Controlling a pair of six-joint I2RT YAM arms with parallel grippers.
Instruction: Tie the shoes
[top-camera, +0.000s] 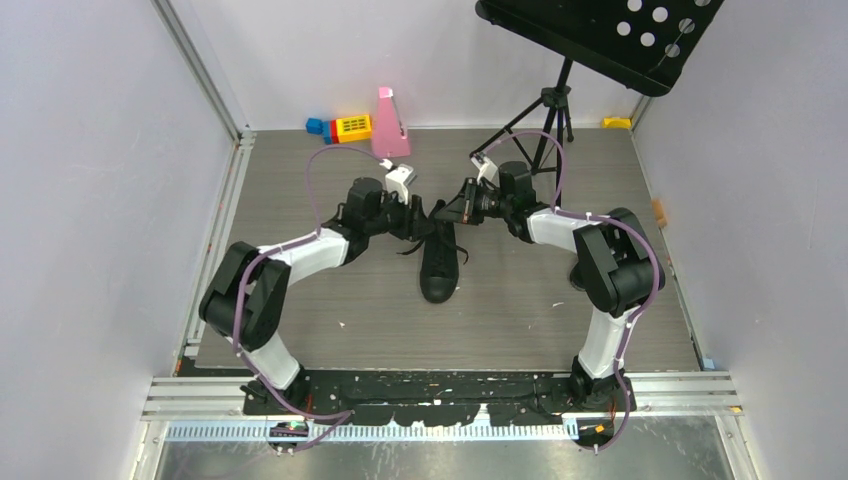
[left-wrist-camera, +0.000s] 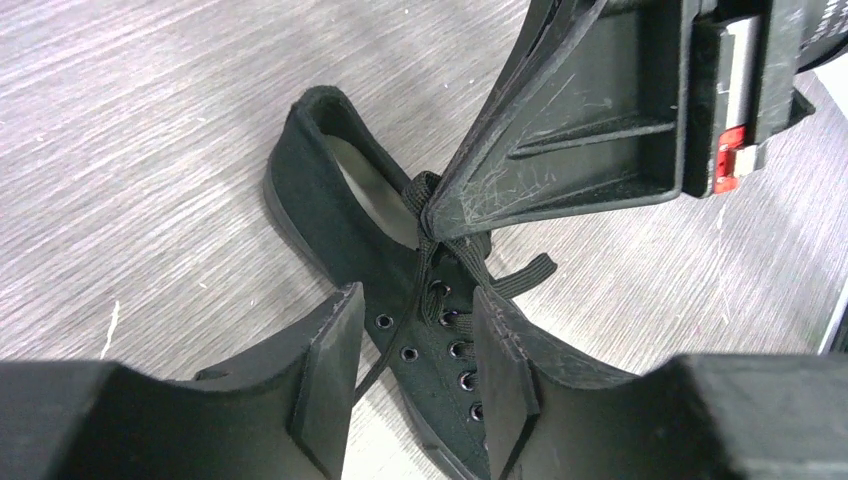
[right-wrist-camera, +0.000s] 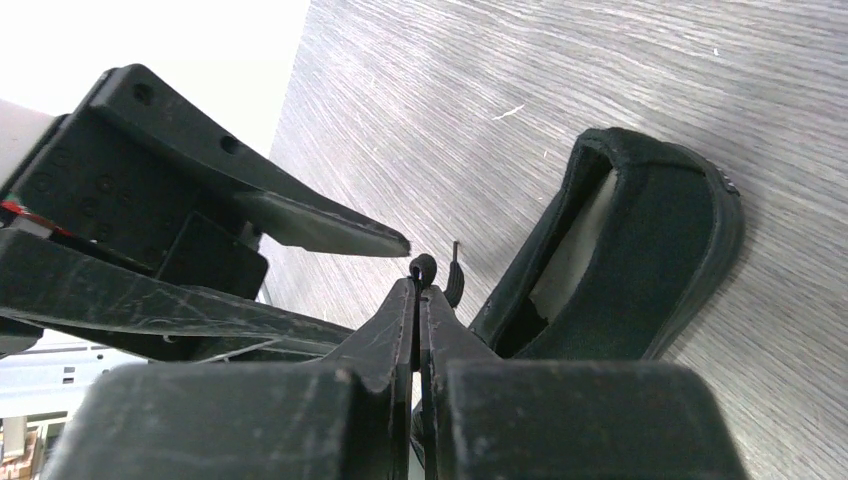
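Observation:
One black canvas sneaker (top-camera: 438, 265) lies in the middle of the grey table, toe toward the arms, heel opening toward the back. In the left wrist view the shoe (left-wrist-camera: 350, 215) shows its eyelets and loose black laces (left-wrist-camera: 515, 275). My left gripper (left-wrist-camera: 415, 345) is open, its fingers astride the eyelet rows just above the shoe. My right gripper (right-wrist-camera: 418, 290) is shut on a loop of lace (right-wrist-camera: 423, 268) over the tongue, beside the heel opening (right-wrist-camera: 640, 260). In the top view both grippers, the left (top-camera: 420, 218) and the right (top-camera: 455, 208), meet over the shoe's opening.
A black tripod music stand (top-camera: 548, 110) is at the back right. A pink block (top-camera: 390, 122) and yellow, red and blue toy bricks (top-camera: 345, 127) sit at the back edge. Grey walls close both sides.

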